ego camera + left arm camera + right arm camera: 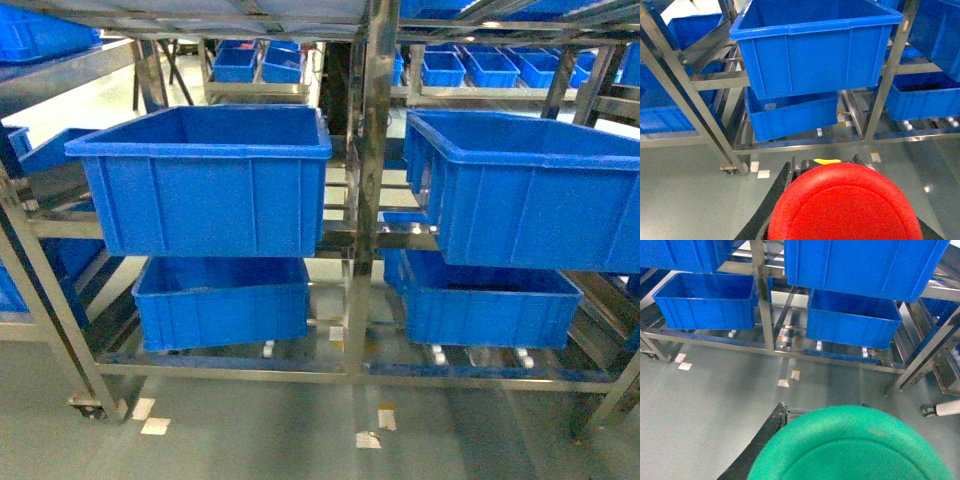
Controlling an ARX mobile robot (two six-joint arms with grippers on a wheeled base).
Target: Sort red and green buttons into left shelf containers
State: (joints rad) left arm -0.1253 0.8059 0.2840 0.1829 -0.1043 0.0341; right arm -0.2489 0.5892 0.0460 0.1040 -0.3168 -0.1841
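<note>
A steel shelf rack is faced in the head view, where two deep blue bins are stacked on the left: the upper left bin and, under it, the lower left bin; neither arm nor either button is shown here. In the left wrist view, the red button fills the lower frame directly ahead of the camera, its domed cap turned toward the lens, with dark fingers of the left gripper seen at its near-left edge; it appears to be held in the left jaws, carried cap-up so that it can be dropped straight into a bin. Both left bins lie well ahead of and below these jaws. In the right wrist view, the green button is framed the same way, apparently clamped in the jaws of the right gripper, a dark finger showing at its left. The lower bins stand well beyond it across bare floor. Sorting is judged not yet begun.
</note>
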